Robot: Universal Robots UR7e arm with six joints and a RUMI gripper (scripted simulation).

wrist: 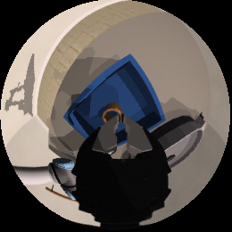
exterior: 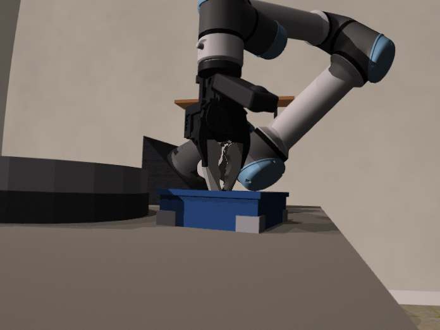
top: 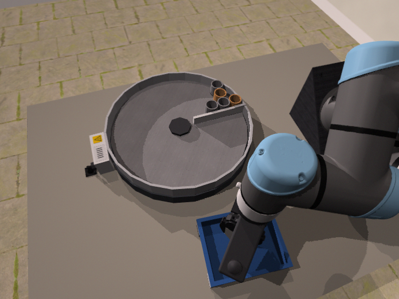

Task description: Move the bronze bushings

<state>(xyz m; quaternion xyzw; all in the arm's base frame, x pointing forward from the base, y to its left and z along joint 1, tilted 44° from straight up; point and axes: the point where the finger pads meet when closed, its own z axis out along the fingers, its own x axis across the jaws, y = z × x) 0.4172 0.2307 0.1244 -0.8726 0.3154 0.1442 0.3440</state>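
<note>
The black two-jaw claw (top: 231, 222) (exterior: 223, 189) (wrist: 120, 114) appears closed on the wall of a bronze, ring-shaped bushing (wrist: 105, 116), over the blue rectangular crate (top: 204, 251) (exterior: 220, 213) (wrist: 152, 87); best lower it gently before releasing.

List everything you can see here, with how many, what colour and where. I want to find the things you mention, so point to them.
Round metal turntable (top: 173, 192) (exterior: 71, 177) (wrist: 179, 129): one, grey, on the table
Short bronze bushings (top: 219, 94): two, orange-brown, on the turntable by its straight divider
Short steel bushings (top: 211, 106): three, grey, same cluster
Straight divider (top: 219, 115): one, grey, across part of the turntable
Octagonal hub (top: 180, 126): one, black, turntable's middle
Labelled box (top: 99, 151): one, white, beside the turntable
Rectangular crate (top: 204, 254) (exterior: 220, 213) (wrist: 156, 98): one, blue, under the gripper
Held bronze bushing (wrist: 106, 117): one, orange-brown, at the fingertips
Table (top: 80, 241) (exterior: 177, 277) (wrist: 178, 53): one, grey-brown, beneath everything
Robot arm (top: 348, 180) (exterior: 301, 102): one, grey and blue, right side
Gripper (exterior: 223, 188) (wrist: 120, 114): one, black and grey, shut on the bushing
</note>
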